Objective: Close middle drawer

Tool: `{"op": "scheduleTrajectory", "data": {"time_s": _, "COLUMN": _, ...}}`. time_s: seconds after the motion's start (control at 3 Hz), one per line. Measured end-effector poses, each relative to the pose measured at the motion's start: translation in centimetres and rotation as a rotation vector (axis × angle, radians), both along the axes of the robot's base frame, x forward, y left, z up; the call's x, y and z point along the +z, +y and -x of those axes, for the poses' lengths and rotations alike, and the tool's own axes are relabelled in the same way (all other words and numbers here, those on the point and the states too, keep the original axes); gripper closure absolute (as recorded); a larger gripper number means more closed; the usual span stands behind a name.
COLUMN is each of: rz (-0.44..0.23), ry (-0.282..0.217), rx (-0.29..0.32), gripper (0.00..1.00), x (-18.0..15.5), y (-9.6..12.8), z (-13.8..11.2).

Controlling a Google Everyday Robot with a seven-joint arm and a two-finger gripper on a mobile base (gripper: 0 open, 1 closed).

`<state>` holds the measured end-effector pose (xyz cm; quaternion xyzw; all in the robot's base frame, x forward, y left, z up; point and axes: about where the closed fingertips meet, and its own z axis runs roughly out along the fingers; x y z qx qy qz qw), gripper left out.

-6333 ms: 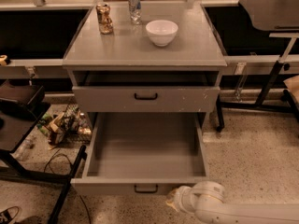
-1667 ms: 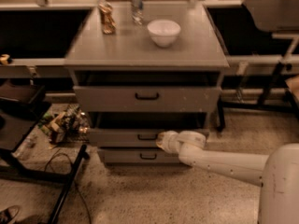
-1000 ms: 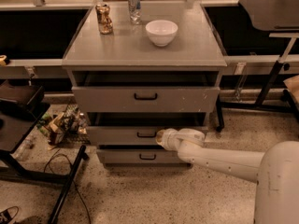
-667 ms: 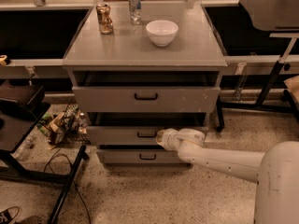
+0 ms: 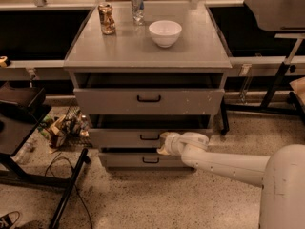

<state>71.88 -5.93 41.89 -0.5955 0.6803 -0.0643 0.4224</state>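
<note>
The gripper (image 5: 164,145) sits against the front of the middle drawer (image 5: 119,138).

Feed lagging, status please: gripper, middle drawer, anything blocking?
Gripper at middle drawer front, right of its handle. Drawer nearly in, dark gap above its front. Nothing seen blocking it.

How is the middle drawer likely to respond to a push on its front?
The middle drawer likely slides straight in, not tipping: a wide rigid panel housed in the cabinet. The claw rests at its front right of the handle, near centre, so twisting seems unlikely. Contents are hidden, so weight is uncertain.
</note>
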Motion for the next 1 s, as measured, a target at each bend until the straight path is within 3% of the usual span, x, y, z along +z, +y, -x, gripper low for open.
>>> {"op": "scheduleTrajectory", "data": {"time_s": 0.33, "rz": 0.000, "ry": 0.000, "rx": 0.000, "gripper": 0.00, "x": 0.00, "y": 0.00, "z": 0.00}}
{"op": "scheduleTrajectory", "data": {"time_s": 0.67, "rz": 0.000, "ry": 0.000, "rx": 0.000, "gripper": 0.00, "x": 0.00, "y": 0.01, "z": 0.00}}
{"op": "scheduleTrajectory", "data": {"time_s": 1.0, "rz": 0.000, "ry": 0.000, "rx": 0.000, "gripper": 0.18, "x": 0.00, "y": 0.01, "z": 0.01}}
